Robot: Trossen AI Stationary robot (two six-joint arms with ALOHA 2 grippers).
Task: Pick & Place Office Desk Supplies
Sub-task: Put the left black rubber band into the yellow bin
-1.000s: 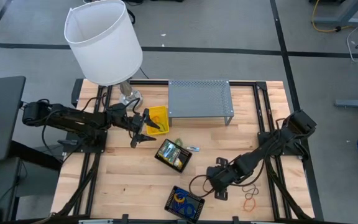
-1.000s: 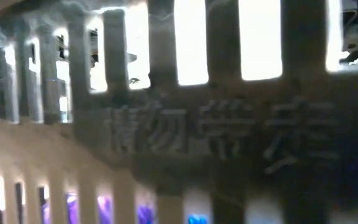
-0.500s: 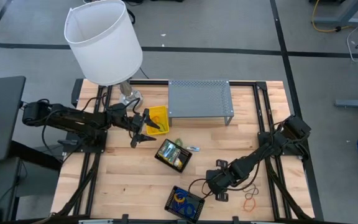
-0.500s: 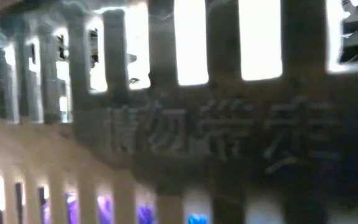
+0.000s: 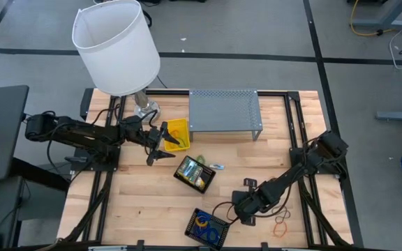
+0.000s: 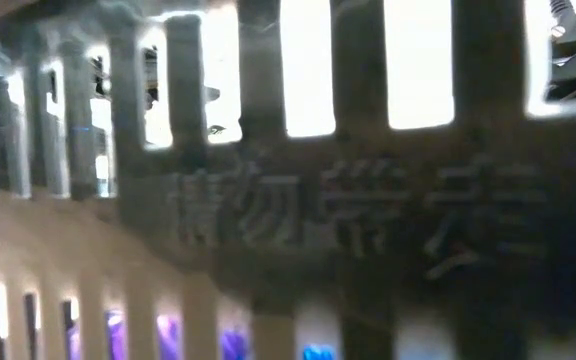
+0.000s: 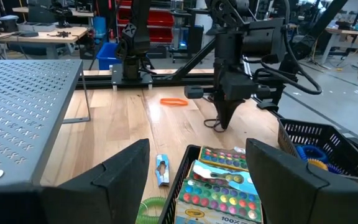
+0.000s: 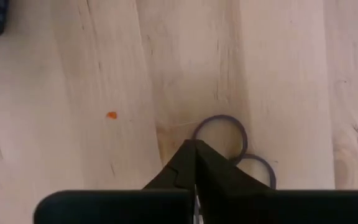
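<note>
Right gripper (image 8: 196, 163) pressed together beside purple rubber band (image 8: 221, 134) edge at counter (image 5: 152, 202) five o'clock — thin pinch, you risk slip on lift; left gripper (image 5: 160, 143) spread.

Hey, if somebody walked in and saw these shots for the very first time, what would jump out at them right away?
Probably the tall lamp with its big white shade, looming over the table's far left corner. Next, the grey perforated metal shelf at the back centre. Then the right gripper, down on the wood at the near edge with its fingers pinched shut beside a thin purple rubber band, close to a black mesh basket.
</note>
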